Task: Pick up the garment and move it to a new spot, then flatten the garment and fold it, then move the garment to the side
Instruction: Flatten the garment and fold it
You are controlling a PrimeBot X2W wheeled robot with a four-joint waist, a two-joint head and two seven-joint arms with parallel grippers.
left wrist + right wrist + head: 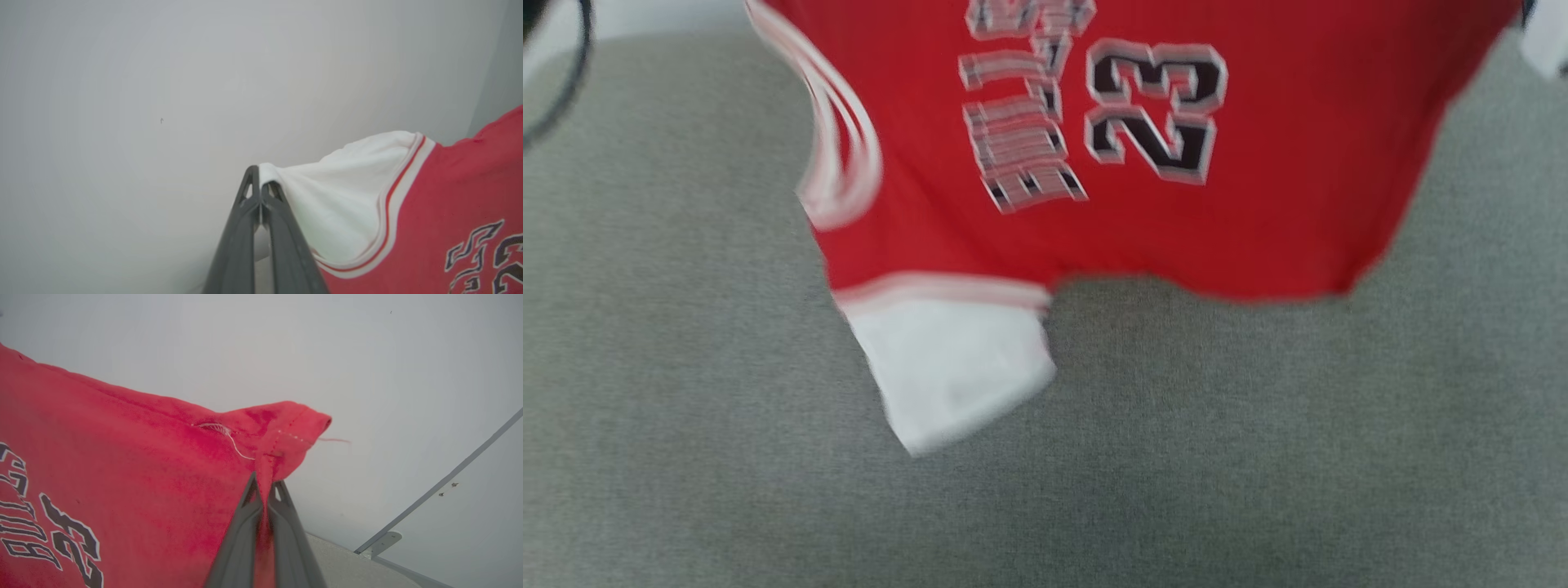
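The garment is hanging spread out above the grey surface, its print facing the head camera. Its upper part is running off the top of the head view, and the garment is blurring there with motion. The left gripper is pinching the tip of one white sleeve, jaws pressed together on the cloth. The right gripper is pinching a red hemmed corner in the same way, with a loose thread trailing from it. The other white sleeve is dangling free at the lower edge of the shirt. The number "23" is reading clearly in black with a white outline. The block word beside it is smearing too much to read in the head view, and both wrist views are cutting it off at their edges. A dark cable loop is showing partly at the head view's upper left corner.
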